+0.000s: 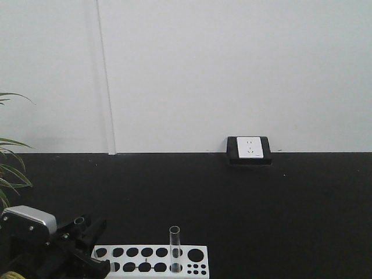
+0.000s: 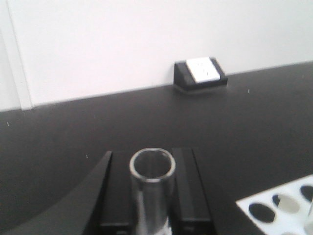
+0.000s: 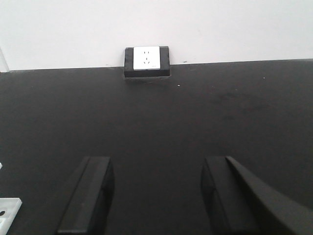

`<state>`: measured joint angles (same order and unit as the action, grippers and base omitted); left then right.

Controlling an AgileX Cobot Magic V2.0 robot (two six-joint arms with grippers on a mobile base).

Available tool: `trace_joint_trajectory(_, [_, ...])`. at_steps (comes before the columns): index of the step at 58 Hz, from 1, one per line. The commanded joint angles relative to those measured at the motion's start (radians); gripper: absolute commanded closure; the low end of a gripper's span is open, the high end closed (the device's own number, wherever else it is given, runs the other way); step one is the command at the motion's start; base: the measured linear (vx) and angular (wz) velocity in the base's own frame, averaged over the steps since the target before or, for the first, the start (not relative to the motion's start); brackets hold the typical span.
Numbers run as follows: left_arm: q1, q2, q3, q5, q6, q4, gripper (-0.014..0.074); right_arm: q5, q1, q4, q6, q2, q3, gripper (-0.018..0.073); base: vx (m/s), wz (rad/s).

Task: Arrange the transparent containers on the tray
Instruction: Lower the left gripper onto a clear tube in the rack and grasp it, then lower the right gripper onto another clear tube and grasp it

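One clear glass test tube stands upright between the two black fingers of my left gripper, which is shut on it; its open rim faces the camera. In the front view my left gripper is at the bottom left, just left of the white perforated rack. A second test tube stands upright in a rack hole. My right gripper is open over the bare black tabletop with nothing between its fingers. The yellow tray is out of view.
A black wall socket box sits at the table's far edge against the white wall. Green plant leaves reach in from the left. A corner of the rack shows at the right wrist view's lower left.
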<state>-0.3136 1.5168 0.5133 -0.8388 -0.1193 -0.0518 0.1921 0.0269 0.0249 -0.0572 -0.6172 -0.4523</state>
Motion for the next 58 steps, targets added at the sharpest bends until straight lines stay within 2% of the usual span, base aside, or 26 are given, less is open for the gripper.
trace_joint_trajectory(1, [-0.006,-0.104,0.034,-0.031,0.014,0.01,0.0503,-0.082,-0.005,0.005,0.005,-0.004,-0.032,0.0092,0.0,0.0])
trace_joint_trajectory(14, [-0.006,-0.274,0.074,0.162,0.018,0.01,0.0503,-0.179,-0.005,-0.004,0.005,-0.004,-0.032,0.0092,0.0,0.0])
trace_joint_trajectory(26, [-0.006,-0.418,0.074,0.32,0.018,0.01,0.0503,-0.192,0.015,-0.063,0.011,-0.022,-0.031,0.0092,0.0,0.0])
trace_joint_trajectory(32, [-0.006,-0.459,0.074,0.388,0.018,0.009,0.0503,-0.212,0.114,-0.062,0.057,-0.077,-0.025,0.0092,0.0,0.0])
trace_joint_trajectory(39, [-0.006,-0.48,0.074,0.408,0.018,0.009,0.0503,-0.358,0.308,-0.054,0.109,-0.193,0.003,0.0092,0.0,0.0])
trace_joint_trajectory(45, [-0.006,-0.484,0.074,0.404,0.018,0.009,0.0503,-0.492,0.436,-0.054,0.156,-0.323,0.004,0.0092,0.0,0.0])
trace_joint_trajectory(50, [-0.006,-0.485,0.074,0.404,0.018,0.009,0.0503,-0.612,0.5,-0.058,0.163,-0.434,0.004,0.0092,0.0,0.0])
trace_joint_trajectory(58, [-0.006,-0.485,0.074,0.404,0.018,0.009,0.0503,-0.792,0.545,-0.097,0.157,-0.592,0.004,0.0091,0.0,0.0])
